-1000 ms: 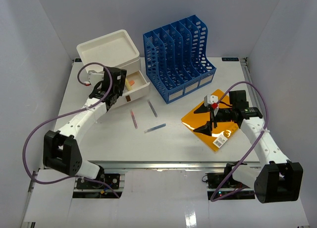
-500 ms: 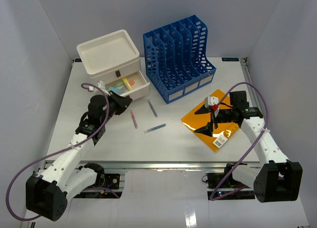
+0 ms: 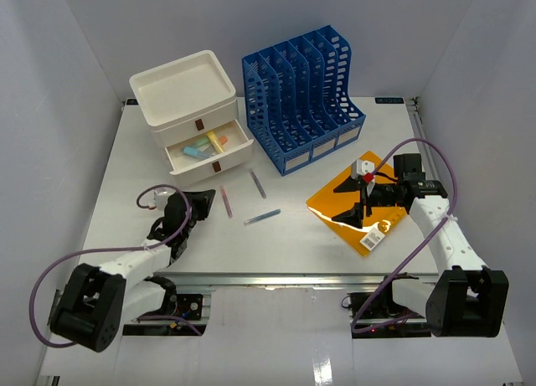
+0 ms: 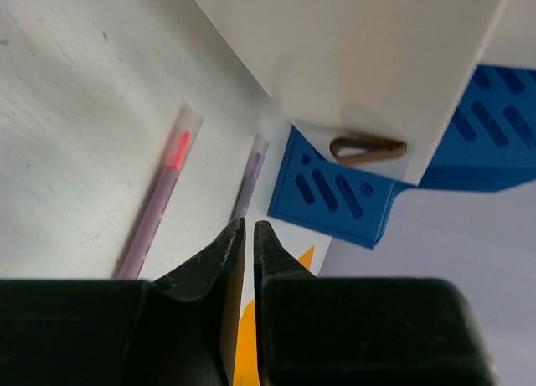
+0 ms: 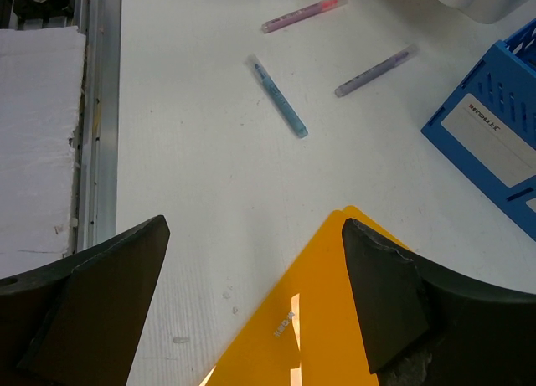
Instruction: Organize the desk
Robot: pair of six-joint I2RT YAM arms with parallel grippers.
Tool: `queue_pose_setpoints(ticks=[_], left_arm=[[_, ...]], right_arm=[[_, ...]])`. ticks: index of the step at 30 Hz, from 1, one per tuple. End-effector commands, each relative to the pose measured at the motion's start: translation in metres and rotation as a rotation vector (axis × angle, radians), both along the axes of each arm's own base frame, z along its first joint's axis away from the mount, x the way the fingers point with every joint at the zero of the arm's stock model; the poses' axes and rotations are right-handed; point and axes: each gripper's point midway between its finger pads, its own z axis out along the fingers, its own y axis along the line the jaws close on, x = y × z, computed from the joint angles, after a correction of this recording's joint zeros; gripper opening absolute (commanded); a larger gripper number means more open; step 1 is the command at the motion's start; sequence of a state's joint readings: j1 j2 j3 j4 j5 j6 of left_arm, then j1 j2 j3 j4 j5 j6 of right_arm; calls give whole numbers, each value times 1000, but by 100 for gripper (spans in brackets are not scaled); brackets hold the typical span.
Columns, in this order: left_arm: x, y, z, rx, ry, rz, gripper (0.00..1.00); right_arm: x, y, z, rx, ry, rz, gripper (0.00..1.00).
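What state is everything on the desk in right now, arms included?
Lower drawer, open, coloured items inside.
Upper drawer, shut.
File rack, upright, slots apparently empty.
Orange folder, flat on the desk.
Three pens, loose on desk.
Left arm, jaws nearly shut, empty.
Right arm, jaws open above folder.

Closed in on three sides: back wall (image 3: 251,18), left wall (image 3: 42,135) and right wall (image 3: 494,110), all plain and smooth, pale with a faint lilac tint. In the middle the desk (image 3: 285,244), white and flat, reaching nearly from side to side. Below its near edge a white sheet (image 3: 276,336), slightly rough on the surface. Soft, even, cool light everywhere; only weak shadows.
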State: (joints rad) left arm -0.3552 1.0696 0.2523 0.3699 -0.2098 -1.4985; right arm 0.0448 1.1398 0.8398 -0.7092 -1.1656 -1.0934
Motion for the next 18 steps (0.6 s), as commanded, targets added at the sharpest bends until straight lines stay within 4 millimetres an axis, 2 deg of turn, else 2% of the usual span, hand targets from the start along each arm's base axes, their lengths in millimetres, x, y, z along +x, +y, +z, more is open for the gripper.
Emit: queue_pose_setpoints(ticks=[1, 5, 7, 10, 12, 18], left_arm=[[40, 11, 37, -100, -100, 160, 21], [64, 10, 45, -93, -109, 202, 26], [77, 8, 60, -94, -137, 208, 29], [91, 10, 59, -58, -117, 217, 38], [104, 14, 69, -42, -132, 226, 41], [129, 29, 72, 13, -114, 241, 55]], right_arm=[[-2, 1, 9, 32, -10, 17, 90], [-2, 1, 9, 33, -10, 18, 90], [-1, 1, 9, 31, -13, 17, 90], [-2, 1, 10, 32, -15, 18, 90], [-2, 1, 11, 32, -21, 16, 90], [-1, -1, 12, 35, -23, 9, 90]])
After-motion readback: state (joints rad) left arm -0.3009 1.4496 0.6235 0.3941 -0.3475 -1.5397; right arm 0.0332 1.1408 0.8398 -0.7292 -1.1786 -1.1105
